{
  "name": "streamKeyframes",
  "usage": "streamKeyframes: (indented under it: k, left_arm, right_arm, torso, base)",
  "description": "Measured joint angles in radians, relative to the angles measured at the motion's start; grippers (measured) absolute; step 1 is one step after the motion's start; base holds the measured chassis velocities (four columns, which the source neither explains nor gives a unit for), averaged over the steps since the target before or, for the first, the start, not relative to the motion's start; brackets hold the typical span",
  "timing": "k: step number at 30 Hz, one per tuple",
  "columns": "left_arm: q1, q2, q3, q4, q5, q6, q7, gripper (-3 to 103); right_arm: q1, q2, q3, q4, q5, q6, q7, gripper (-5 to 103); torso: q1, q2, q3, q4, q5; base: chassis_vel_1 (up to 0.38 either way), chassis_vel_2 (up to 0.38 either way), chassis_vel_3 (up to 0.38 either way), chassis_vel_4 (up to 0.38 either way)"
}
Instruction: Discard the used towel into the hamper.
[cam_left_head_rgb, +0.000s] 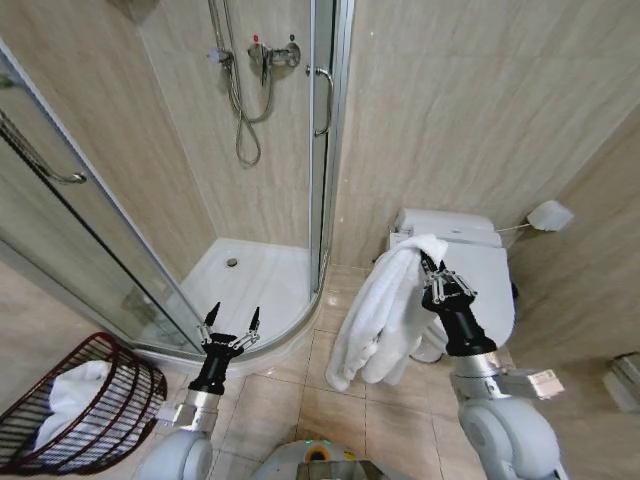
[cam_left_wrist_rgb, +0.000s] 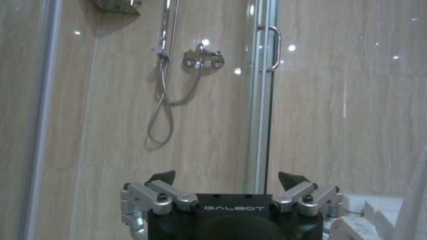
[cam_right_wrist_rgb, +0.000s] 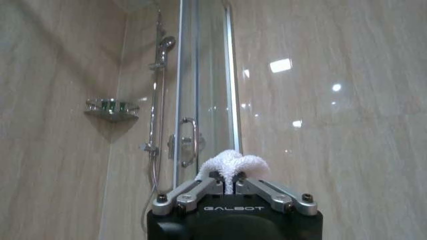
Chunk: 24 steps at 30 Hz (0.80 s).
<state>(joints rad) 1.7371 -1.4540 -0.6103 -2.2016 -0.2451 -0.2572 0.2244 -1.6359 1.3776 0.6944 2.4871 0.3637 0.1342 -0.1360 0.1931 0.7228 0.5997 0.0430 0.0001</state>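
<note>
Beige tile all round, a glass shower cubicle (cam_left_head_rgb: 250, 150) ahead of the robot and a white toilet (cam_left_head_rgb: 470, 265) off to its right, and we're mid-carry! The right gripper (cam_left_head_rgb: 432, 268) is up in front of the toilet, fingers pinched tight on a bunched fold of the white towel (cam_left_head_rgb: 385, 320), and the right wrist view shows that tuft (cam_right_wrist_rgb: 230, 167) squeezed between the pads, with the rest of the cloth draping down below the gripper and to its left, clear of the floor. The left gripper (cam_left_head_rgb: 232, 318) sits low by the shower tray's curved lip, fingers spread wide and holding nothing, just waiting. Now, the hamper (cam_left_head_rgb: 85, 405): it stands well away on the far side of the left gripper, down at floor level, tilted in this view, with some white cloth already inside. So the grab looks done and the transport is the step in hand. By my read, the next move calls for swinging that towel across the robot's front, or turning the base, until it hangs over the hamper's open mouth, then letting go
</note>
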Motion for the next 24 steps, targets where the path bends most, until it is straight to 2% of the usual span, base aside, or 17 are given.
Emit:
streamKeyframes:
  k: [24]
  left_arm:
    - [0.000, 0.000, 0.000, 0.000, 0.000, 0.000, 0.000, 100]
  right_arm:
    - [-0.036, 0.009, -0.003, 0.014, -0.001, 0.005, -0.006, 4]
  torso:
    - [0.047, 0.105, 0.058, 0.0000, -0.0001]
  base:
    - [0.000, 0.000, 0.000, 0.000]
